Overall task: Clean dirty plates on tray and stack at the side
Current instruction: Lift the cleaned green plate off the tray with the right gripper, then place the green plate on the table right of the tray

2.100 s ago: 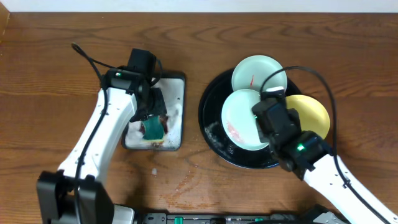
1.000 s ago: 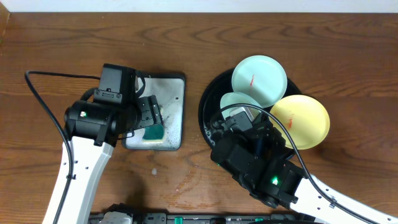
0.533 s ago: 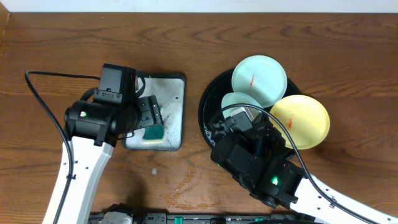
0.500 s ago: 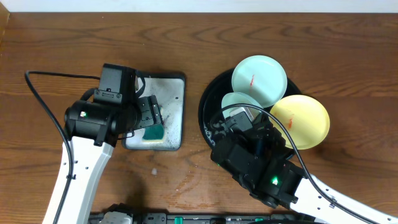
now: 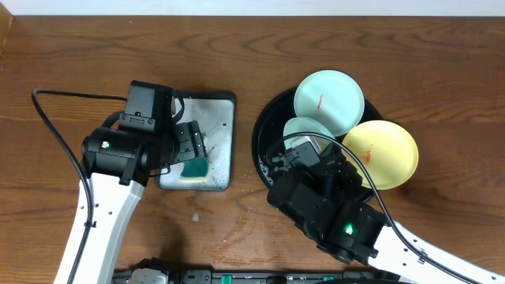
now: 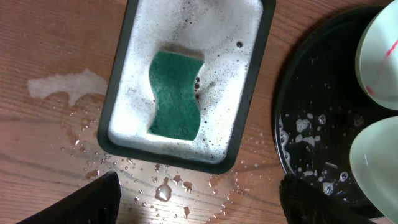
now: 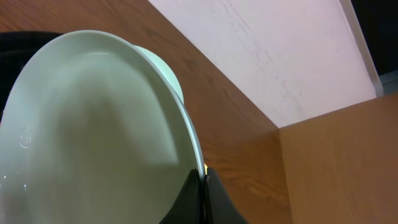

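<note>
My right gripper (image 7: 203, 180) is shut on the rim of a pale mint-green plate (image 7: 93, 137) and holds it tilted up on edge over the black tray (image 5: 264, 150). From overhead this plate (image 5: 304, 130) is partly hidden by my right arm. A second mint plate (image 5: 329, 96) with a red smear lies at the tray's back. The yellow plate (image 5: 380, 154) lies at the tray's right, over its rim. My left gripper (image 6: 199, 202) is open and empty, above the silver tray.
A green sponge (image 6: 176, 94) lies in foam in the rectangular silver tray (image 6: 118, 93), left of the black tray (image 6: 311, 143). Water drops and a foam patch (image 6: 62, 87) lie on the wooden table around it. A wall rises behind the table.
Since two seconds ago my left gripper has risen off the sponge, which now lies in the foam. My right arm has lifted the mint plate on edge. Nothing has moved in the last second.
</note>
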`<state>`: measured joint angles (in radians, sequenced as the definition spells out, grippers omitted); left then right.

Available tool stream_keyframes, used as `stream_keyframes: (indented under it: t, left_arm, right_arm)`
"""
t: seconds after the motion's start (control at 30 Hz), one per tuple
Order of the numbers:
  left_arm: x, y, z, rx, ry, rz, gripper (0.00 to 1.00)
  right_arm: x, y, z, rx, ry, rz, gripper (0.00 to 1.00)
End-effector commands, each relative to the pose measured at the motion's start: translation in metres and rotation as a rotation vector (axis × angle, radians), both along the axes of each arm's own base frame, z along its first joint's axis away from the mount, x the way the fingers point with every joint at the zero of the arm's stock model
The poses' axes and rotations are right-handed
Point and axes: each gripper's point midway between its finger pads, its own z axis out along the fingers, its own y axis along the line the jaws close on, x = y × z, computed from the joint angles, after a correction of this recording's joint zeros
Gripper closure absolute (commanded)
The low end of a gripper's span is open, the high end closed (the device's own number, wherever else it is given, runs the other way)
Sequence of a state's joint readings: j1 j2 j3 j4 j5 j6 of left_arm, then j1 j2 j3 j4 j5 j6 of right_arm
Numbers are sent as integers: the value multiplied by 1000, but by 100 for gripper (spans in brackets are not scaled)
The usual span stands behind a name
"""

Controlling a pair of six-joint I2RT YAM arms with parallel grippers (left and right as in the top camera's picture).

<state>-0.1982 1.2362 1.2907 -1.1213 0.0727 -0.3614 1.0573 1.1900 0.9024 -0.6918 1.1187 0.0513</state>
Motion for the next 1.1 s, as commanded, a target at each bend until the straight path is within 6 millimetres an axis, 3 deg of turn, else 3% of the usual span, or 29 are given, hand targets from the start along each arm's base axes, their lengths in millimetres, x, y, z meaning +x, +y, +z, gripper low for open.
stream_keyframes:
  t: [0.0,0.4,0.57,0.67,0.73,0.9,1.07]
  left_arm:
    - [0,1,1,5,-2,-5,18]
    - [0,1,1,5,-2,-5,18]
    - [0,1,1,5,-2,-5,18]
    - [0,1,1,5,-2,-5,18]
    - [0,1,1,5,-2,-5,18]
    - [0,1,1,5,-2,-5,18]
    - [0,1,1,5,-2,-5,18]
  right_arm:
    - [1,1,16,19,-36,-5,99]
    - [1,2,13,45,-27,-5,99]
    - [6,3,-6,198,64,-22,99]
    - [10,5,-27,364,187,-42,99]
    - [17,-5,-35,425,232,-85,99]
    - [34,-46,-33,577,277,-207,99]
    - [46,-89,-34,929,384,-272,99]
